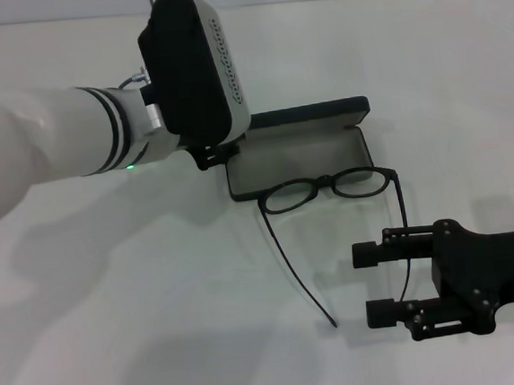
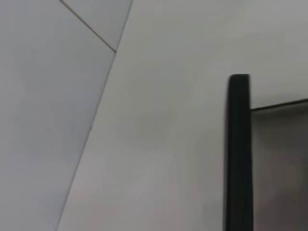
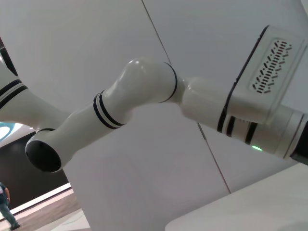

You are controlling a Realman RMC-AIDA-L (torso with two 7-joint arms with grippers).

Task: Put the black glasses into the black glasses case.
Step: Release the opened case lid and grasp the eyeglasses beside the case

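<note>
Seen between the right gripper's (image 1: 379,283) parted fingers, one black glasses (image 1: 331,187) temple (contact unclear).

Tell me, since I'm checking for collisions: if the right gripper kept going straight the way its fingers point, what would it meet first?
Possibly the black glasses, but I can't be sure: the right gripper points toward the robot's left, and the far temple arm shows between its open fingers. The near temple arm comes next in line in the image, though heights are unclear, so it might pass over both.

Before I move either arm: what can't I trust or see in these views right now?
- Left pincer: head view, hidden under its own wrist housing; open or shut unknown, and contact with the case too.
- Case's left end: head view, covered by that arm.
- Glasses: right temple seems to run between the right pincer's open fingers; contact unclear.
- Left wrist view: only the case's edge. Right wrist view: neither object.
</note>
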